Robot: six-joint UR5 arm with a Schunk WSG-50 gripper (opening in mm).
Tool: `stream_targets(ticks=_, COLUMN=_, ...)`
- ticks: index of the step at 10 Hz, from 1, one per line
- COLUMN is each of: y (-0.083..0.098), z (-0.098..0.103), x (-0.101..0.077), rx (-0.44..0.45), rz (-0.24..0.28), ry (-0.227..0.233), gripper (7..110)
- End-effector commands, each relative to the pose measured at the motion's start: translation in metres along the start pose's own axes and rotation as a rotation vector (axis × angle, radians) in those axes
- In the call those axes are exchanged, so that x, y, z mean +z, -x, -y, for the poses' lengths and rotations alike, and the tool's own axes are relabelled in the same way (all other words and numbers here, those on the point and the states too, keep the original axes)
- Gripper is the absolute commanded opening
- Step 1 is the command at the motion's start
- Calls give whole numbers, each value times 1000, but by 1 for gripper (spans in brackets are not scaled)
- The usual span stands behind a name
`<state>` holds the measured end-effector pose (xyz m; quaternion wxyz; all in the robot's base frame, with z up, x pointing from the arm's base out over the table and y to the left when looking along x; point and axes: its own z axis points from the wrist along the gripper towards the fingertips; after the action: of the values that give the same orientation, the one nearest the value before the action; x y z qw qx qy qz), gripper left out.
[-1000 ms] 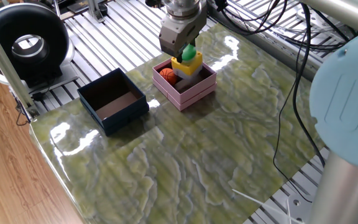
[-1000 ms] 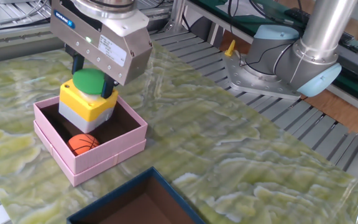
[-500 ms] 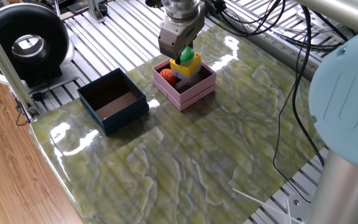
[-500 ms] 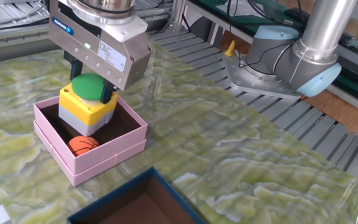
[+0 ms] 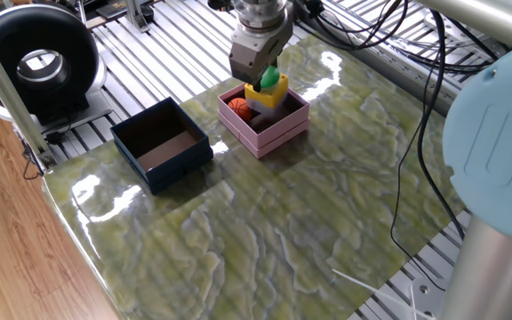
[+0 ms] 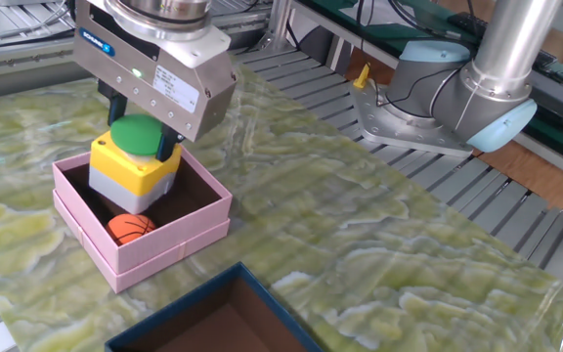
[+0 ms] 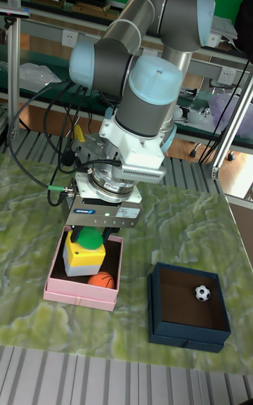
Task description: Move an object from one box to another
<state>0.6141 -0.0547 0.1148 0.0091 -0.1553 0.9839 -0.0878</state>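
Note:
My gripper [image 6: 137, 137] is shut on the green knob of a yellow-and-grey block [image 6: 130, 181]. The block's lower part sits between the walls of the pale pink box [image 6: 164, 249]. Whether the block touches the floor I cannot tell. An orange mini basketball [image 6: 131, 226] lies in the pink box beside the block. The navy-blue box [image 7: 186, 331] stands apart from it and holds a small black-and-white ball [image 7: 202, 293]. The one fixed view shows my gripper [image 5: 265, 76], the block [image 5: 268, 92], the pink box [image 5: 278, 133] and the navy box [image 5: 180, 164].
The boxes stand on a green marbled table [image 5: 265, 231]. A black round device [image 5: 34, 58] sits off the table's far left corner. Cables [image 5: 398, 36] hang behind the pink box. The arm's base [image 6: 438, 98] stands to the right in the other fixed view.
The gripper has shifted slightly with the block still in its grip. The basketball and both boxes have stayed put.

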Motion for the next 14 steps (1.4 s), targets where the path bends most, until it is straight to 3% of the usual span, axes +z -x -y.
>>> stream_targets(ticks=1, y=1, z=0, x=0, rx=-15, rz=7, ry=4, gripper=22)
stream_targets(ticks=5, y=-5, z=-1, x=1, rx=-49, rz=-12, ry=5, gripper=22)
stream_targets(ticks=7, y=-4, z=-8, x=6, rx=-50, rz=-5, ry=30, gripper=22)
stream_targets(ticks=14, y=-31, z=-7, x=-1, rx=-108, rz=-75, ry=26, gripper=22)
